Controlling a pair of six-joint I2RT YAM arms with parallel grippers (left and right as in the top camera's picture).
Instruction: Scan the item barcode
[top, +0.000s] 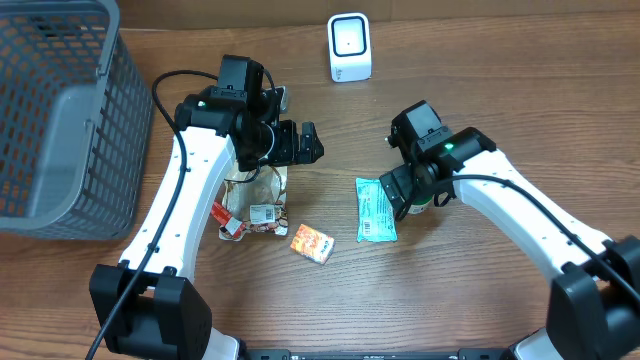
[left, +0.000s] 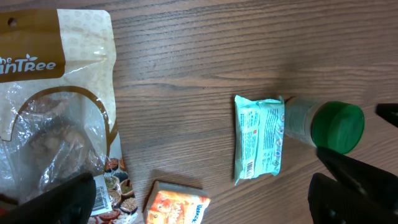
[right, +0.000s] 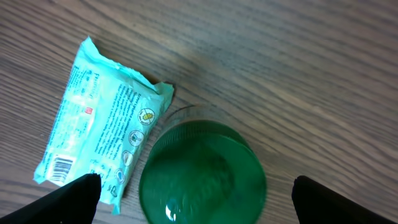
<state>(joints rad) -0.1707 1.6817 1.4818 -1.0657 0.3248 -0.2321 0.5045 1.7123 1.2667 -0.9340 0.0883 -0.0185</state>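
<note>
Jar (right: 202, 171) just beside teal packet (right: 99, 143)

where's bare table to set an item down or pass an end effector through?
Free: the patch between the scanner, the left end effector and the teal packet; the front strip below the orange box; the back edge right of the scanner. Crowded: snack bag and orange box clustered front-left; teal packet beside the green-lidded jar.

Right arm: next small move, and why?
Probably lower the right gripper and close on the green-lidded jar: its jaws stand open either side of it, nothing held. The packet lies close beside, so stay centred.
</note>
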